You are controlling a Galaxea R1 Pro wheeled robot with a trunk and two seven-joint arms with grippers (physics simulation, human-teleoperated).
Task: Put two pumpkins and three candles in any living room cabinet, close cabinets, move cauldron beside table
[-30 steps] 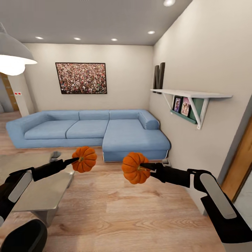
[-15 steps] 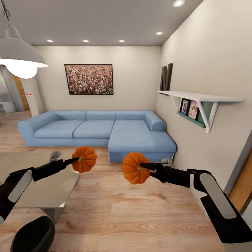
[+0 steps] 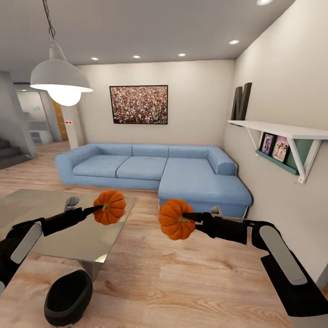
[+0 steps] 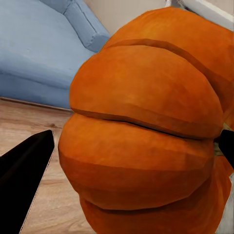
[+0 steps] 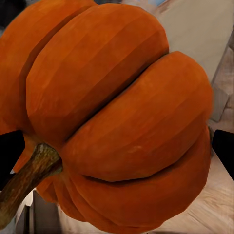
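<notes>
The robot holds 2 pumpkins in the air, 1 in each gripper, above the wooden floor [image 3: 182, 282] of a living room. The left gripper [image 3: 96, 209] is clamped on the left pumpkin [image 3: 110, 207], which hangs over the right corner of a low glass table [image 3: 68, 237]. The stem end of this pumpkin is at one finger, so its short axis lies about level, across the fingers. In the left wrist view the left pumpkin [image 4: 146, 126] sits between 2 dark fingers [image 4: 24, 170], its ribs running across.

The right gripper [image 3: 187, 217] is clamped on the right pumpkin [image 3: 175, 218], which is over bare floor, just right of the table. Its stem end is also at one finger, and the flat axis is near level. In the right wrist view the right pumpkin [image 5: 117, 122] shows its brown stem [image 5: 27, 180] going out to one side.

The 2 pumpkins are near each other but apart. Behind them stands a blue corner sofa [image 3: 159, 171] against the back wall, with a framed picture [image 3: 138, 104] above it. On the right wall a white shelf [image 3: 278, 130] carries a big dark letter N [image 3: 241, 101], the only writing that I can read. A white lamp [image 3: 60, 79] hangs over the table.
</notes>
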